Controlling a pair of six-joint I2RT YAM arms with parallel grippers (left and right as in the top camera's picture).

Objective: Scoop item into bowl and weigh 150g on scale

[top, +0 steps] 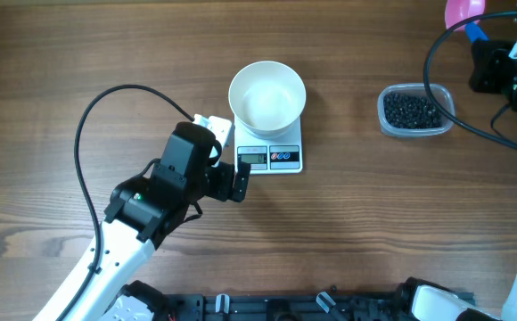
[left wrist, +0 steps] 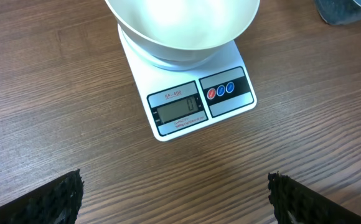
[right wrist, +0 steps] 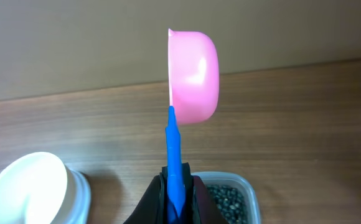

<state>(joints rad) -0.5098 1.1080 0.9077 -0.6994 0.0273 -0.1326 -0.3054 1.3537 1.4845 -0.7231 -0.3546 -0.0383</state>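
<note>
The empty white bowl (top: 267, 96) (left wrist: 180, 31) stands on the small white scale (top: 281, 159) (left wrist: 230, 99), whose display reads 0. The item, tiny black beads (top: 410, 111) (right wrist: 229, 199), lies in a clear tub to the right of the scale. My left gripper (top: 227, 153) (left wrist: 175, 199) hovers well above the table at the scale's left front, open, with bare wood between its fingers (left wrist: 56, 202). My right gripper (top: 483, 46) (right wrist: 175, 199) is raised at the far right, shut on the blue handle of a pink scoop (top: 463, 11) (right wrist: 196, 71). The scoop's cup stands on its side.
The clear tub (top: 446, 114) (right wrist: 250, 193) sits about a hand's width right of the scale. Black cables (top: 430, 62) loop over the table at the left (top: 85, 134) and over the tub. A black rail (top: 267, 308) runs along the front edge.
</note>
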